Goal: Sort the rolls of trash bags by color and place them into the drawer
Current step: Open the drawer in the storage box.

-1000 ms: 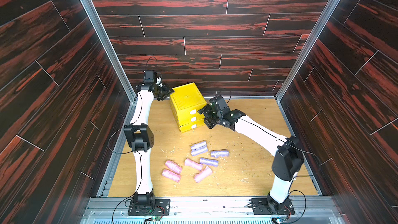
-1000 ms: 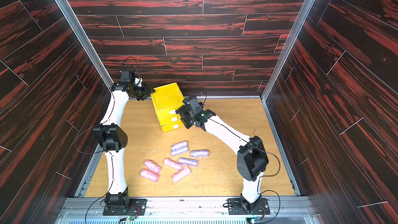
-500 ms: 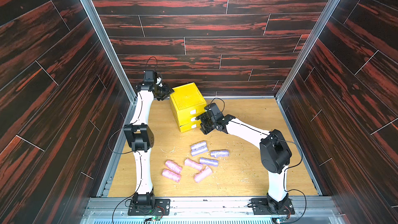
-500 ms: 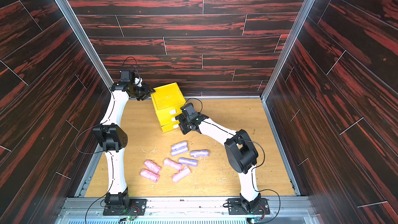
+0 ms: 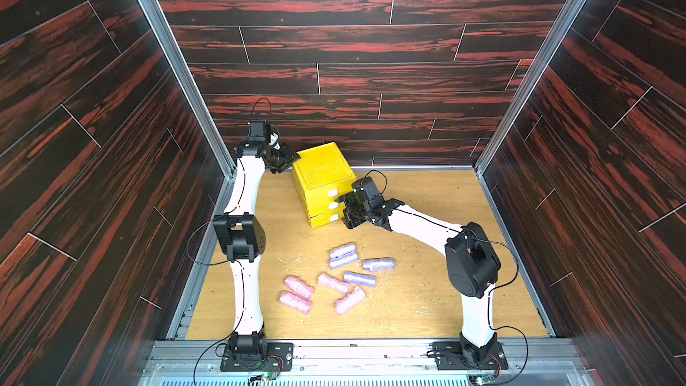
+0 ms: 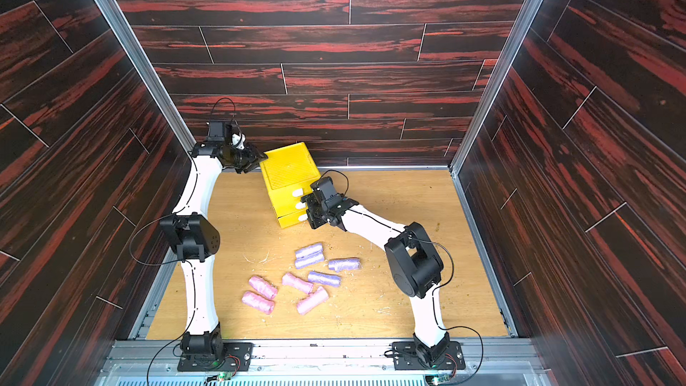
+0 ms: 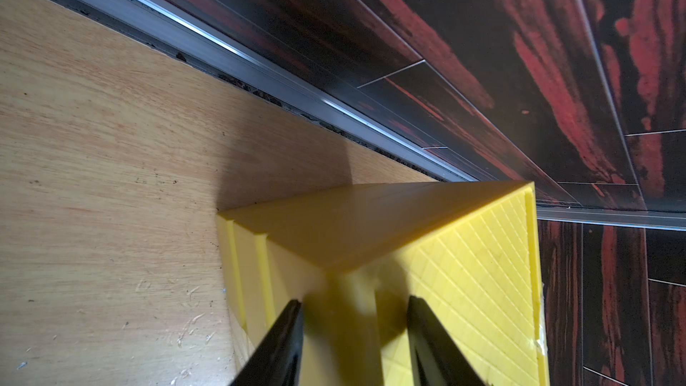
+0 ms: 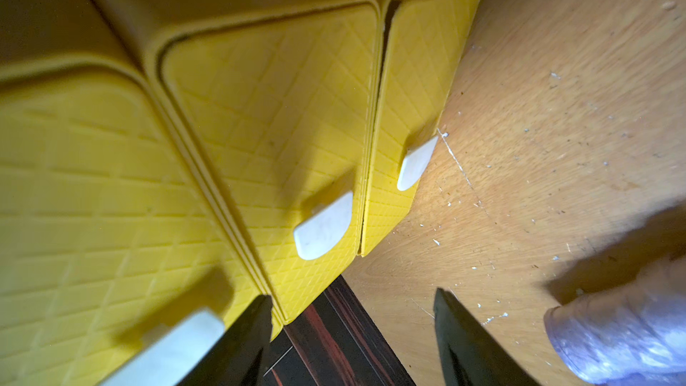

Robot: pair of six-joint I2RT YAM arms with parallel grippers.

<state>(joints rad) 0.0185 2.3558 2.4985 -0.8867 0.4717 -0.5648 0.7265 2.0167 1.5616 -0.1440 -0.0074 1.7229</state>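
Light wood-grain worktop (image 5: 427, 187), scuffed, littered with small stuff: pale straw-like scraps (image 5: 293, 258) near the middle, tiny white flecks (image 8: 460, 168) and darker crumbs (image 5: 408, 246) scattered further over. Enclosure on three sides, dark planks with red streaks: back wall (image 5: 352, 50), left side wall (image 5: 74, 142), right side wall (image 5: 612, 142). Grey aluminium corner posts (image 5: 174, 61) slant up where the walls meet. A metal rail (image 7: 260, 68) runs along the foot of the wall, with dark grit (image 7: 267, 96) in the gap beside it. Front edge: silver metal strip (image 5: 371, 350), then a slotted grille (image 5: 352, 382) at the very bottom.
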